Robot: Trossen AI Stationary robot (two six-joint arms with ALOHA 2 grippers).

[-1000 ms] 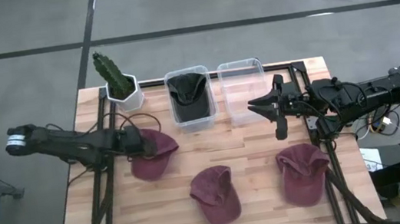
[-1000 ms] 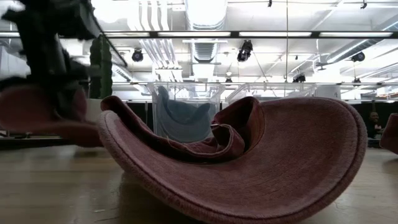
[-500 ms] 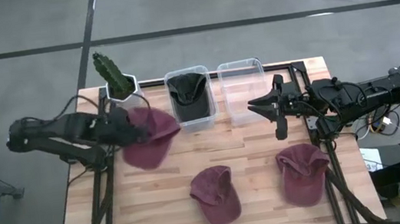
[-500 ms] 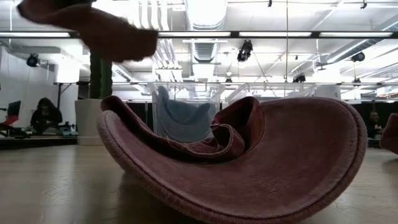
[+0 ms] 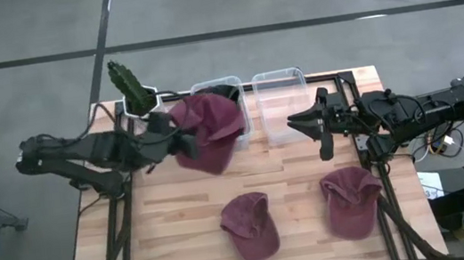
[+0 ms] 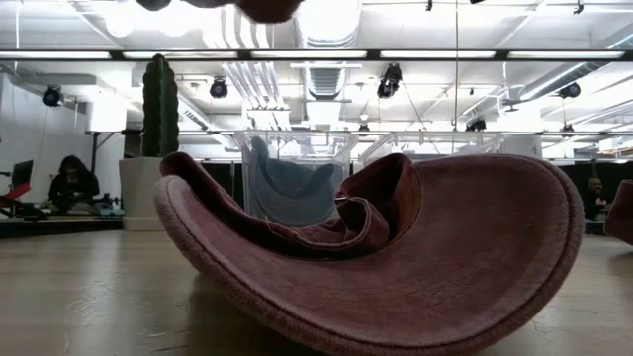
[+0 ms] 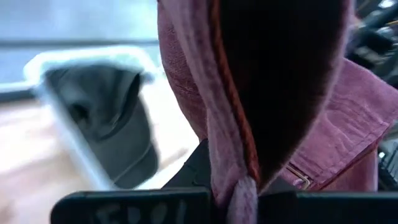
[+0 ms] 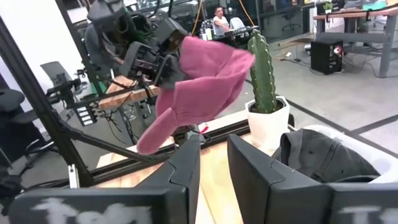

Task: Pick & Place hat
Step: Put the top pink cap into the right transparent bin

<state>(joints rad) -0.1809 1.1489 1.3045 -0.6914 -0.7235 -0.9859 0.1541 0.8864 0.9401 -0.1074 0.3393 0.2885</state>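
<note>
My left claw (image 5: 181,142) is clamped shut on a maroon hat (image 5: 208,131), holding it in the air near the far edge of the surface (image 5: 302,221). From above, the hat hangs over the near-left part of the left bin (image 5: 238,104) and covers much of it. In the left wrist view the hat's fabric (image 7: 249,93) is pinched between my fingers, with the bin and the dark hat (image 7: 112,124) inside it behind. In the right wrist view the held hat (image 8: 202,84) hangs clear of the surface.

My right claw (image 5: 296,123) waits near the right edge, just beside the right bin (image 5: 280,83). Its fingers (image 8: 186,165) stand a narrow gap apart with nothing between them.

The two clear bins sit side by side at the far edge. The left one holds the dark hat (image 5: 228,88); I see nothing inside the right one. A cactus in a white pot (image 5: 142,101) stands at the far-left corner, just beside the left bin.

Two more maroon hats lie on the surface: the middle hat (image 5: 250,225) near the near edge, centre, and the right hat (image 5: 352,200) toward the near-right corner. They are well apart from each other and from both claws. In the low view the middle hat (image 6: 415,257) fills the foreground, with the bin (image 6: 295,178) behind it.
</note>
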